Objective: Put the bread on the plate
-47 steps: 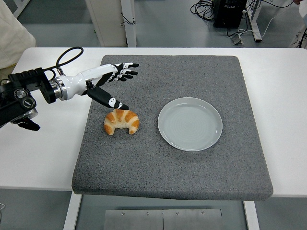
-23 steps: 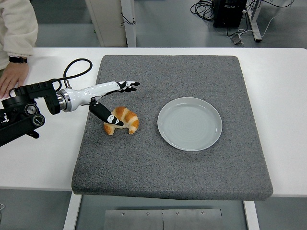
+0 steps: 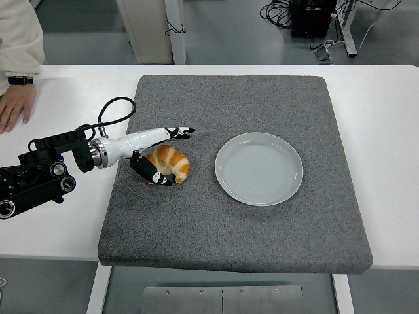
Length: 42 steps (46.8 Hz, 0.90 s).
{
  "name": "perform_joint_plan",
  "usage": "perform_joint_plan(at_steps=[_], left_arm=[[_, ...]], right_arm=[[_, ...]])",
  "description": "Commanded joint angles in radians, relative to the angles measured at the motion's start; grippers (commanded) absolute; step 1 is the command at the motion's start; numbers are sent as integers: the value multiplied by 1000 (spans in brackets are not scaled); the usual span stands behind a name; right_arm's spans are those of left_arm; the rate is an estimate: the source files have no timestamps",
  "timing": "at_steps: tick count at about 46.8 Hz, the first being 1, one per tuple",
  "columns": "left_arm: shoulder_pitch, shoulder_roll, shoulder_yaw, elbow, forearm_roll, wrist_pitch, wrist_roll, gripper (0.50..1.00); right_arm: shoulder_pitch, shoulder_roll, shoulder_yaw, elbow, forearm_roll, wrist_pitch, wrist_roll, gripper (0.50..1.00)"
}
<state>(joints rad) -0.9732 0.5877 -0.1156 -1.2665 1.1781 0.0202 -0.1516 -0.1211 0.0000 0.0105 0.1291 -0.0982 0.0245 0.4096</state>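
The croissant is seen lying on the grey mat, to the left of the plate and clear of its rim, so the placing has not yet been done. The left hand is brought in from the left at the croissant's level: its long fingers are stretched out together along the croissant's far side, and the black thumb is tucked against its near left end, so that the bread is bracketed between them; whether a firm pinch has been closed cannot be told. Compared with a second ago, when the hand was held higher and further up the mat with only the thumb tip pointing down at the bread, the hand has been lowered and drawn round the croissant, and the arm's base has been shifted nearer to the bench's front edge. The croissant itself has hardly been moved. From this it is judged that the reach is finished and the grasp is being set, with lifting and carrying rightward to the plate remaining. A person's hand is rested on the bench well to the left of the plate. The right hand is not shown.
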Motion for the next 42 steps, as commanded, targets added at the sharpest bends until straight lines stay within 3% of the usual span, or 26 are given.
perform_joint_plan(at_steps=[1, 26, 38, 42], left_arm=[[1, 0, 4, 3, 0, 18, 0, 968], [31, -8, 4, 50, 2, 50, -31, 954], [31, -14, 2, 50, 3, 67, -45, 912], [31, -14, 4, 52, 3, 69, -59, 846]], right_arm=[[0, 0, -1, 0, 0, 0, 0, 1000], [0, 0, 0, 0, 0, 0, 0, 1000], [0, 0, -1, 0, 0, 0, 0, 1000], [0, 0, 0, 0, 0, 0, 0, 1000]])
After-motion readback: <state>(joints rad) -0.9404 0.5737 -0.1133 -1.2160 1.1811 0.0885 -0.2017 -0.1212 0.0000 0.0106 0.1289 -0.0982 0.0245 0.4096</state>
